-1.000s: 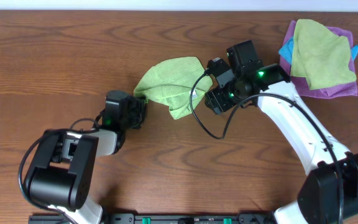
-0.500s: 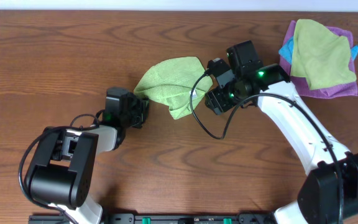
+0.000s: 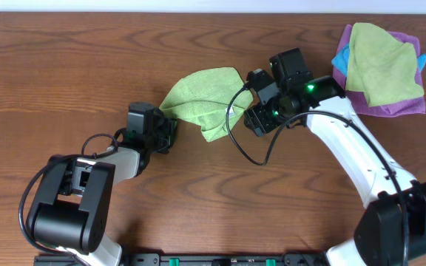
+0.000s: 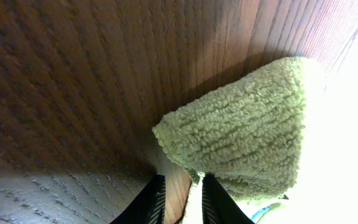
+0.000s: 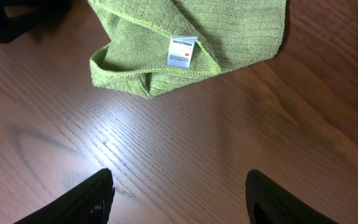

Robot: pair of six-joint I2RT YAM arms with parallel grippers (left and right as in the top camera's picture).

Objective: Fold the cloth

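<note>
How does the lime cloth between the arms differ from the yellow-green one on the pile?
The lime cloth is brighter, bunched on the table; the yellow-green cloth is duller, draped over a purple cloth. Only the lime cloth shows a white tag. Both are green towels.

The cloth [image 3: 205, 100] lies bunched near the middle of the tabletop [image 3: 87, 59], with the left tool [image 4: 180, 200] at its left corner, the right tool [image 3: 251, 102] just beside its right edge, and a pile of other cloths [image 3: 384, 68] well apart in the far right corner.
</note>
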